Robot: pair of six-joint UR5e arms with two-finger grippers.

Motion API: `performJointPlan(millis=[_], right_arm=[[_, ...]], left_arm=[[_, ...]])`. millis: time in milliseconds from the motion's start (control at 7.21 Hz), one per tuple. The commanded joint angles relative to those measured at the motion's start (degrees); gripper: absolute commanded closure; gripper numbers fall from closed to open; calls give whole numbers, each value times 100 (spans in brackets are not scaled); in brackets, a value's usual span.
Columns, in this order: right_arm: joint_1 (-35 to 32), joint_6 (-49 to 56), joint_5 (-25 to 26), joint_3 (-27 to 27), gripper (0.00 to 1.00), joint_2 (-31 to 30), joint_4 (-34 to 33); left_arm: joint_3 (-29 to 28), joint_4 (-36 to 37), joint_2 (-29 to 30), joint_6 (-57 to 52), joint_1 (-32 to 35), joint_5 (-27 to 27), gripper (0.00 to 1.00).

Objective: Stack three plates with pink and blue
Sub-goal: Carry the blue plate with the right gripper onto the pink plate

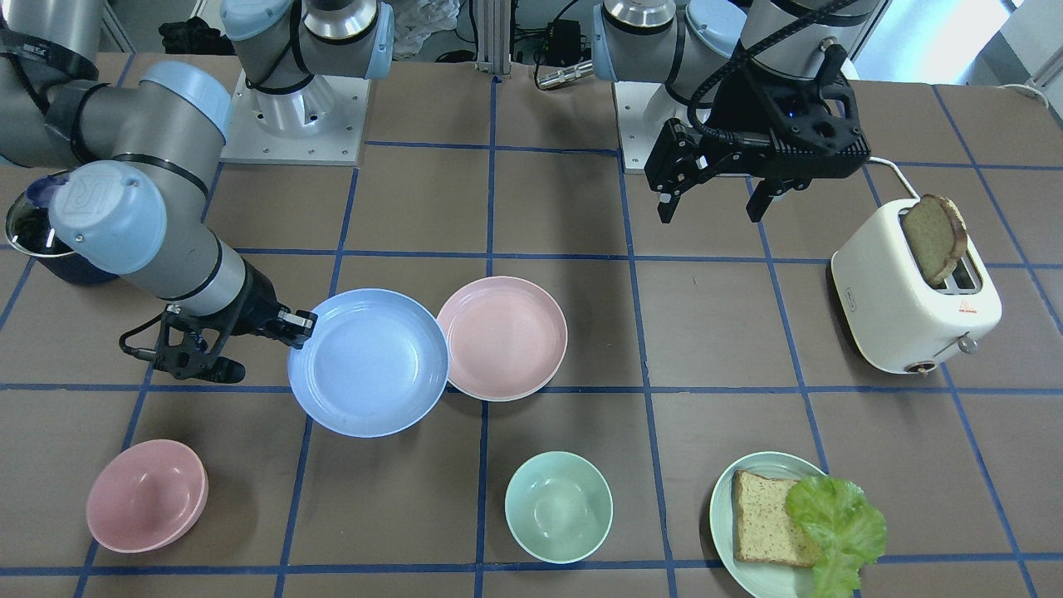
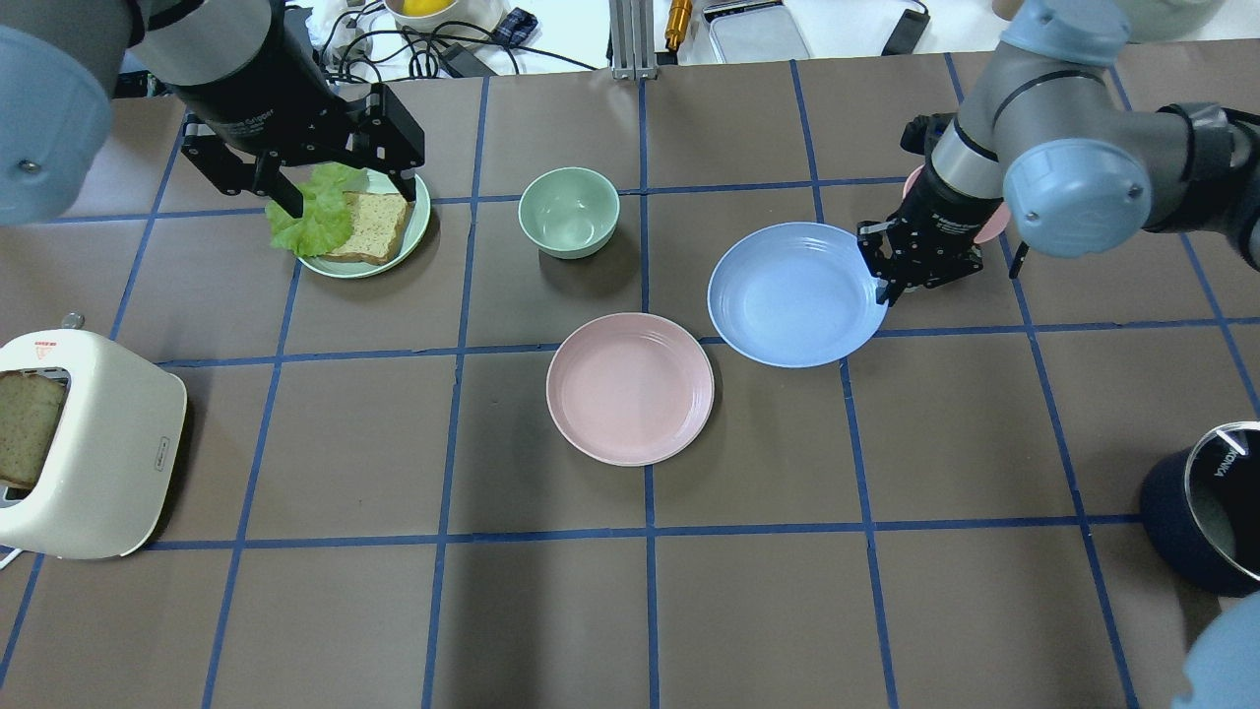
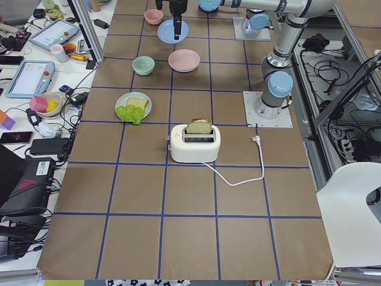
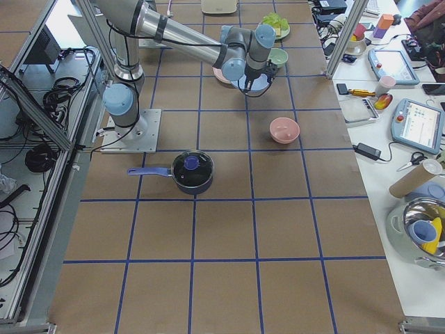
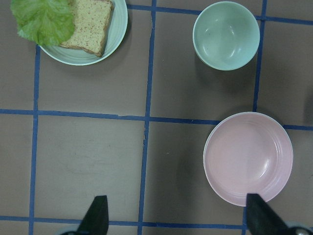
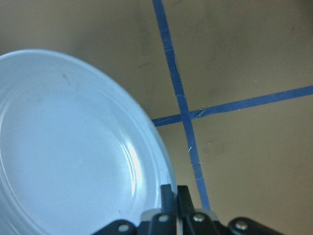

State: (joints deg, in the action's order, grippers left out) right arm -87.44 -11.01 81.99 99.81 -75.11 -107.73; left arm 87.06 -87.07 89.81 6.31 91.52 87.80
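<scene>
The light blue plate (image 1: 368,361) is held by its rim in my right gripper (image 1: 301,325), a little above the table. It also shows in the overhead view (image 2: 795,293) and the right wrist view (image 6: 63,156), where the fingers are shut on its edge. The pale pink plate (image 1: 502,336) lies flat on the table right beside it (image 2: 630,387). My left gripper (image 1: 714,203) is open and empty, hovering high; its wrist view looks down on the pink plate (image 5: 248,156). The cream-white plate is out of view.
A deeper pink bowl (image 1: 147,496) and a mint bowl (image 1: 558,507) stand near the operators' edge. A pale green plate (image 1: 721,507) holds bread and lettuce. A white toaster (image 1: 905,303) with a slice stands on my left. A dark pot (image 2: 1206,507) sits at my right.
</scene>
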Motion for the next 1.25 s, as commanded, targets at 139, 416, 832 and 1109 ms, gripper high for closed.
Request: performJointPlan(millis=[139, 416, 832, 1109], right_arm=[[-754, -1075, -7, 12, 97, 14, -169], [-1221, -1403, -7, 143, 100, -12, -178], [-1354, -1413, -368, 467, 100, -30, -449], [-1574, -1413, -368, 696, 100, -30, -827]], left_arm=[[-13, -3, -7, -16, -11, 0, 0], [-4, -3, -7, -16, -11, 0, 0], [-4, -3, -7, -16, -11, 0, 0], [-13, -3, -7, -16, -20, 0, 0]])
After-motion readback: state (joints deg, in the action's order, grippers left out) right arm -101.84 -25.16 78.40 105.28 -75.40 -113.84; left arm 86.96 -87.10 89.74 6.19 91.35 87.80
